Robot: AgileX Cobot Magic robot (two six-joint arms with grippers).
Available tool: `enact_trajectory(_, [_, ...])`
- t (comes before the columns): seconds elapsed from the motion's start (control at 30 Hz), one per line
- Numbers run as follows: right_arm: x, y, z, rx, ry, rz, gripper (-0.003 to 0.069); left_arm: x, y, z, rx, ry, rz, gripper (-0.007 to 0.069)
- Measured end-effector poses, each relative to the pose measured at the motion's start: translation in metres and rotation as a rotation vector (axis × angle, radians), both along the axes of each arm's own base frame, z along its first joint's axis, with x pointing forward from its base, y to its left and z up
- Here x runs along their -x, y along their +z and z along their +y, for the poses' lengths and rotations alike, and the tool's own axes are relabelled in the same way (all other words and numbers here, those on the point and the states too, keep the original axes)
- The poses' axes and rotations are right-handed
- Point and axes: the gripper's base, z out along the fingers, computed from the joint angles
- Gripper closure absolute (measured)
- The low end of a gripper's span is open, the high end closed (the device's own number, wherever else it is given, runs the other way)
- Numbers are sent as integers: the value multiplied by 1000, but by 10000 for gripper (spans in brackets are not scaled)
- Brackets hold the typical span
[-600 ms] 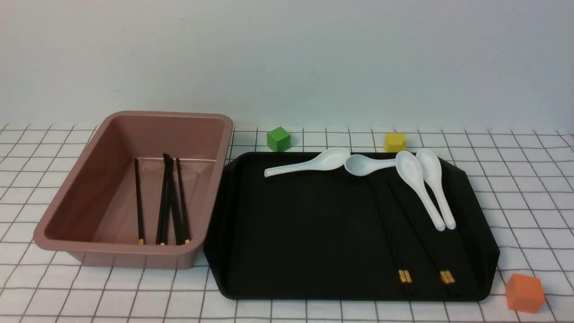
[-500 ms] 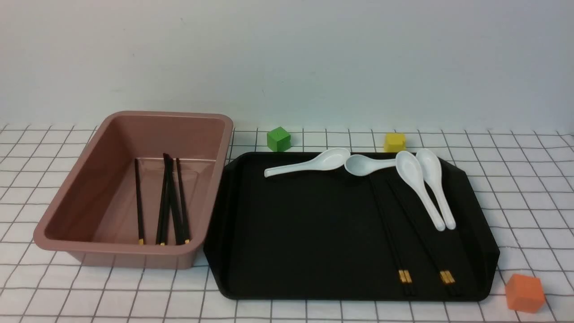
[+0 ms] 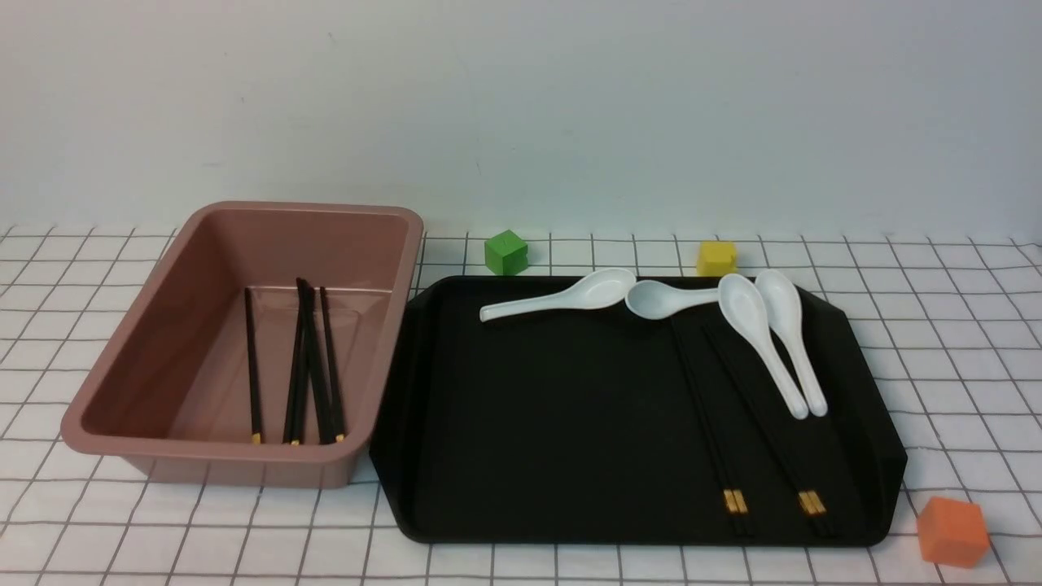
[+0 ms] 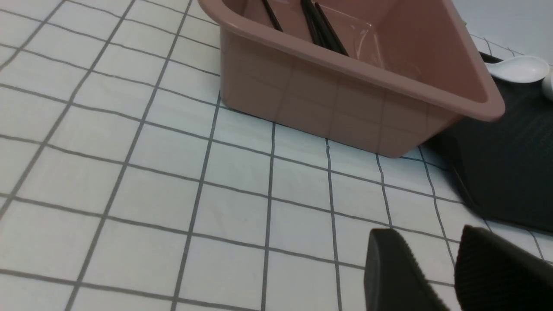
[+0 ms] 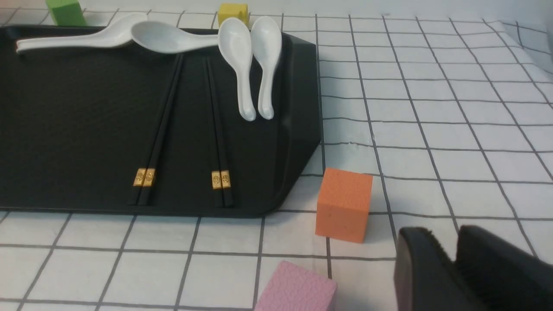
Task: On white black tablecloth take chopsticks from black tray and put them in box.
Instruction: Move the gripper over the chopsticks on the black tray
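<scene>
Bright even light w/ faint soft shadows; wrist pics slightly blurry.

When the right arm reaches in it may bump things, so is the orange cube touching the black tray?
Apart. The right wrist view shows white tablecloth between the orange cube and the tray corner.

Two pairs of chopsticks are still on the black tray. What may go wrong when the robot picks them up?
The far tips of the chopsticks seem to reach under a white spoon; lifting them may drag it. The black sticks lie flat on the black tray, so a tool may slip or take only one. The orange cube sits near the right tool and may get knocked.
</scene>
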Motion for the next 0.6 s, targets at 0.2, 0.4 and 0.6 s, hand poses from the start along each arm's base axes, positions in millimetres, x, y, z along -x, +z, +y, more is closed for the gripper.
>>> enact_trajectory(0.2, [0, 0, 0, 0, 0, 0, 500, 0, 0, 0, 0, 0, 0, 386])
enact_trajectory(0.4, [0, 0, 0, 0, 0, 0, 493, 0, 0, 0, 0, 0, 0, 386])
enact_trajectory(0.6, [0, 0, 0, 0, 0, 0, 486, 0, 0, 0, 0, 0, 0, 386])
